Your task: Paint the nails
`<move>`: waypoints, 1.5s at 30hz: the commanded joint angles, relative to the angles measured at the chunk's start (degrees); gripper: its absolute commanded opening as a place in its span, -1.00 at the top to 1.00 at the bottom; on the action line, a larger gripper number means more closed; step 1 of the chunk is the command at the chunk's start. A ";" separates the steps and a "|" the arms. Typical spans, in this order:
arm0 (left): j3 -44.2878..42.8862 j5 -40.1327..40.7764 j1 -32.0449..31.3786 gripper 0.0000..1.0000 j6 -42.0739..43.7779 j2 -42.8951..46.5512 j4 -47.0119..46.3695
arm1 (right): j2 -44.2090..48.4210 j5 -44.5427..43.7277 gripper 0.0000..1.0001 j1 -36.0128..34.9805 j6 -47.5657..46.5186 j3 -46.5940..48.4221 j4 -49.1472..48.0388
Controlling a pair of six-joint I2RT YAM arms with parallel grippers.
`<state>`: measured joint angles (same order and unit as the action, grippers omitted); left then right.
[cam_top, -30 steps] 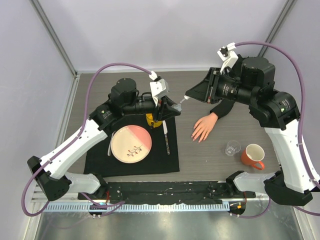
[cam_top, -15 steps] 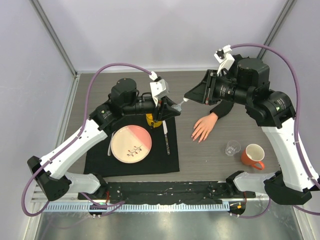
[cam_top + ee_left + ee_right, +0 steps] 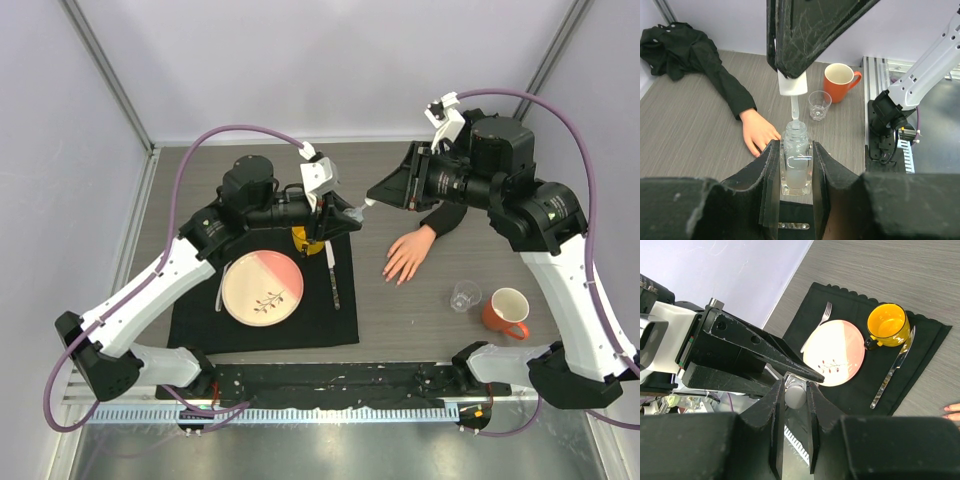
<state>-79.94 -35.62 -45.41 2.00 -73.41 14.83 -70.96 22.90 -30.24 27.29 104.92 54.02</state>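
My left gripper point(image 3: 795, 165) is shut on a small clear bottle point(image 3: 796, 160), held above the table between plate and hand. My right gripper point(image 3: 795, 395) is shut on the bottle's white cap point(image 3: 793, 84). The cap's brush stem point(image 3: 794, 109) runs down into the bottle's neck. In the top view the two grippers meet at the bottle point(image 3: 357, 212). The pale mannequin hand point(image 3: 407, 255) lies flat with spread fingers, right of the bottle, its black sleeve point(image 3: 445, 215) trailing back. Its nails at the fingertips point(image 3: 758, 148) can be made out.
A black placemat point(image 3: 190, 325) carries a pink plate point(image 3: 262, 287), a yellow mug point(image 3: 886, 325), a knife point(image 3: 332, 275) and a fork point(image 3: 820, 322). A clear glass point(image 3: 464, 296) and an orange mug point(image 3: 506, 310) stand right of the hand.
My right arm has shifted slightly to the left, the cap staying over the bottle. The left arm and bottle have not moved.
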 commanded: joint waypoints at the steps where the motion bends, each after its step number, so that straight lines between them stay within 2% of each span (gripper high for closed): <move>1: -3.38 -0.24 -0.12 1.00 0.46 -0.16 -1.47 | -0.58 2.15 0.99 0.00 -0.39 0.46 -2.52; 13: -4.08 0.28 -0.12 1.00 0.64 -0.95 -1.47 | -1.11 3.12 0.99 -0.26 -0.57 -0.51 -2.69; 19: -4.43 1.42 -0.12 1.00 0.64 -1.39 -1.65 | -0.24 2.95 0.98 -2.89 -3.38 -4.63 -2.25; 23: -5.14 1.43 -0.03 1.00 -0.15 -2.53 -2.25 | -0.06 -1.70 0.98 -9.54 -6.19 -9.99 -3.48; 27: -4.96 1.25 -0.12 1.00 -1.56 -3.41 -5.23 | -0.59 -20.38 0.99 -17.39 -3.92 -12.55 -2.87; 30: -4.78 0.02 -0.21 1.00 -4.28 -4.11 -8.92 | -0.41 -22.63 0.98 -19.24 -1.27 -13.61 -4.09; 32: -4.52 -0.94 -0.21 0.99 -6.30 -4.29 -11.04 | -0.93 -24.46 0.98 -19.24 -1.53 -10.64 -2.97; 36: -3.55 -1.30 -0.12 1.00 -7.71 -4.11 -14.56 | -4.01 -24.83 0.84 -19.16 -1.01 -2.90 1.26; 37: -3.55 -1.47 -0.21 1.00 -7.71 -4.11 -14.57 | -4.45 -24.83 0.72 -19.24 -0.75 -1.84 2.05; 40: -3.29 -1.30 -0.21 1.00 -8.06 -4.03 -16.50 | -5.86 -26.23 0.53 -19.24 -0.22 1.68 5.04; 45: -1.97 -0.95 -0.21 1.00 -9.03 -3.50 -19.22 | -5.68 -26.85 0.29 -19.24 -0.39 5.81 6.36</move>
<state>-81.41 -35.59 -44.99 -5.69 -78.59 9.82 -75.59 -8.34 -47.53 24.64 107.87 57.87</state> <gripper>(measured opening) 0.293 0.325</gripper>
